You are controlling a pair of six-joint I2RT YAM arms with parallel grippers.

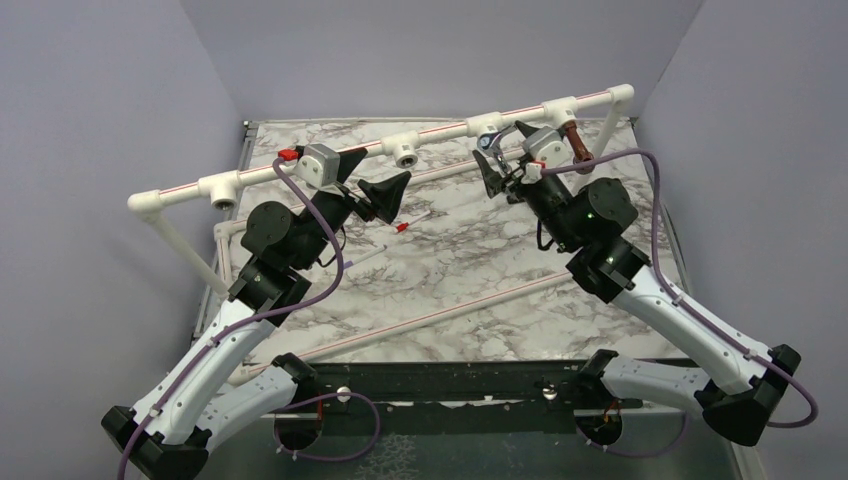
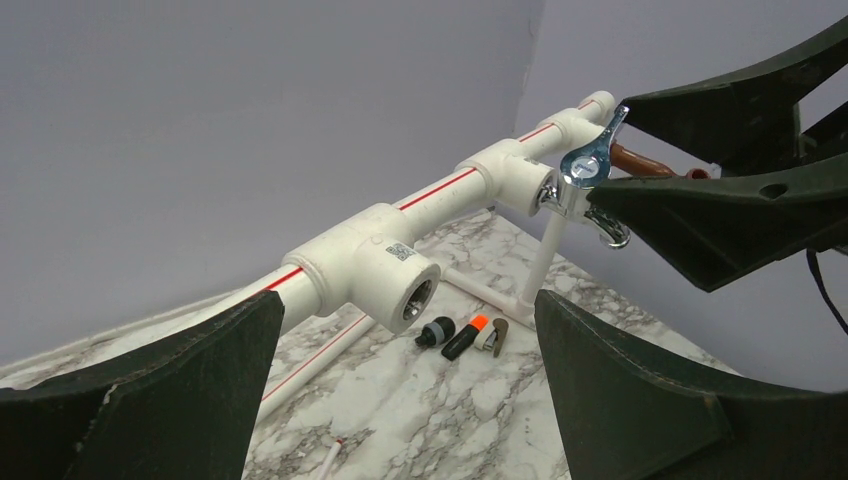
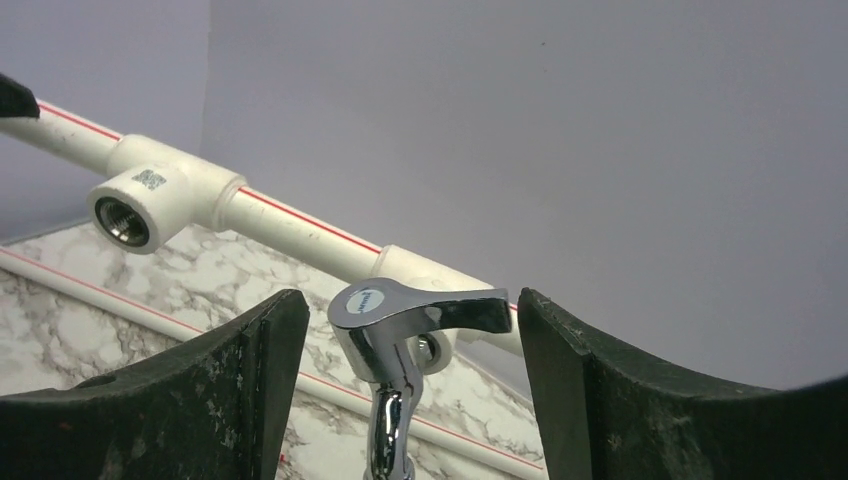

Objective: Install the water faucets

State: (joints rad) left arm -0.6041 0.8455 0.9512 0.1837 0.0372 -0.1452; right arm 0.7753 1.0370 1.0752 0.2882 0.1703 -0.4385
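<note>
Hovering, top view: right tool (image 1: 503, 160) spread astride chrome faucet (image 1: 492, 140), already seated in tee socket (image 1: 487, 125); right arm nearer.
Left wrist view: left tool (image 2: 405, 300) spread, well apart.
Right wrist view: faucet body hangs vertical between fingers (image 3: 230, 400), lever crosswise, untouched.

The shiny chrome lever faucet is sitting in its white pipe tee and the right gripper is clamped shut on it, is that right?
Not quite. The shiny chrome lever faucet does sit in its white pipe tee, but the right gripper is open, not clamped: the right wrist view shows its dark fingers standing apart from the faucet on both sides.
</note>
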